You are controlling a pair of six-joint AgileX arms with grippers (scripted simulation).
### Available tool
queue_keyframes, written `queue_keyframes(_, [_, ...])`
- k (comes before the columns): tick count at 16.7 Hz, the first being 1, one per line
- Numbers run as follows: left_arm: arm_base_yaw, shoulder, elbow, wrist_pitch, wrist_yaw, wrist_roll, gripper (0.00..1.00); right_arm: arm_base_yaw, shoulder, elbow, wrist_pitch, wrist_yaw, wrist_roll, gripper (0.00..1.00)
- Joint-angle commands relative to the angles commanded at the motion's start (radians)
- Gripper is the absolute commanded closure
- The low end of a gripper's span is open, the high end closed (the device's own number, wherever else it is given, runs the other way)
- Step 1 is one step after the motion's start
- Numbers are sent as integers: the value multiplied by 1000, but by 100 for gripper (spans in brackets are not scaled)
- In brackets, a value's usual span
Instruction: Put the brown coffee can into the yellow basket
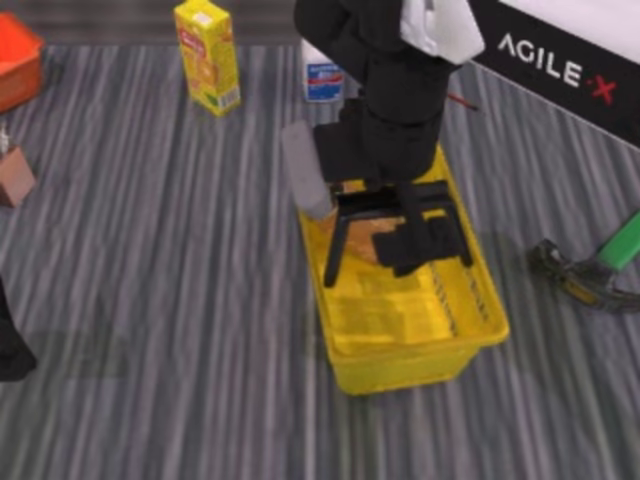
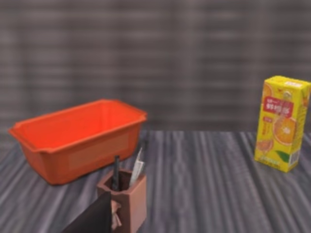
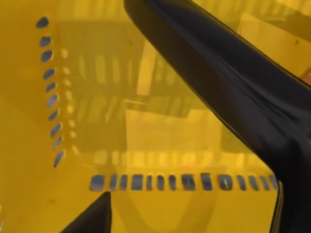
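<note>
A grey, dark-streaked desk (image 1: 180, 300) filled the scene; the black right robot arm with white lettering reached over it.

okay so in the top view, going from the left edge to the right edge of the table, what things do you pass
Orange bin at the left edge → brown pen holder → yellow juice carton → yellow basket with the right gripper lowered into it → hammer with a green handle at the right.
</note>
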Motion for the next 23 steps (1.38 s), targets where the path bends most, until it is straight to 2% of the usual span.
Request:
queue_keyframes(3, [0,0,0,0,0,0,0,0,0,0,0,0,0,0])
queue_keyframes(16, [0,0,0,0,0,0,0,0,0,0,0,0,0,98])
queue_keyframes(23, [0,0,0,0,0,0,0,0,0,0,0,0,0,100])
